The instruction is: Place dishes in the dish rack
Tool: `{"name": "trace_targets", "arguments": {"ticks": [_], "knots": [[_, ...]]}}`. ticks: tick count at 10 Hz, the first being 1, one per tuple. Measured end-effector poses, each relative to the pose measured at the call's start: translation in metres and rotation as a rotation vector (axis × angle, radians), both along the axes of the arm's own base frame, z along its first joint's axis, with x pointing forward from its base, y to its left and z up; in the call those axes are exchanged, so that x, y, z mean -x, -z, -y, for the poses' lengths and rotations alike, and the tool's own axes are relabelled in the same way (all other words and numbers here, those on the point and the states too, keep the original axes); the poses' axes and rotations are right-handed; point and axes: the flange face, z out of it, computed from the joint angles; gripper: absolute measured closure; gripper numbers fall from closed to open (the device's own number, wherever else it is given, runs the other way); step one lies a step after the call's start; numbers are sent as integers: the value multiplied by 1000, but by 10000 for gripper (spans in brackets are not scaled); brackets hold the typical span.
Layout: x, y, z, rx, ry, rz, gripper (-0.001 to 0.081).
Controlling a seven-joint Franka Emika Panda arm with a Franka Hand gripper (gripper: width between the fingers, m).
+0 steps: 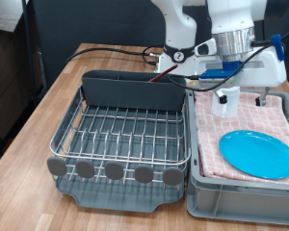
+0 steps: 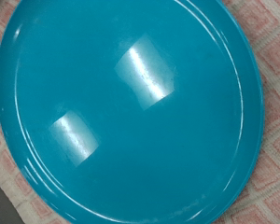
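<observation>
The tool [image 1: 239,94] hangs at the far right of the exterior view, above the far end of the grey plastic bin [image 1: 197,197], its two white fingers pointing down and standing wide apart with nothing between them. Below and nearer lies the blue plate [image 1: 258,153], flat on the pink checked cloth [image 1: 214,144] that covers the bin, well apart from the fingertips. The wrist view is almost filled by the same plate [image 2: 131,112], with two bright reflections on its glossy face and the checked cloth showing at the corners; no fingers appear there.

To the left of the bin, touching it side by side on the wooden counter [image 1: 48,106], stands the dish rack [image 1: 120,135]. A row of round grey discs [image 1: 116,170] runs along its near edge. The dark utensil box [image 1: 130,89] sits along the far side, with a reddish-brown wooden spoon [image 1: 162,77] sticking up from its right end. A white cup stands in the bin, behind the left finger.
</observation>
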Motion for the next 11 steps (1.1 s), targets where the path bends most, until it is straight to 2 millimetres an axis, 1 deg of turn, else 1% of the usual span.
{"name": "trace_targets", "arguments": {"ticks": [6,11], "knots": [[3,36,-6,-9,-11,-10,3],[1,60,-9,0,-11,-1,3]]}}
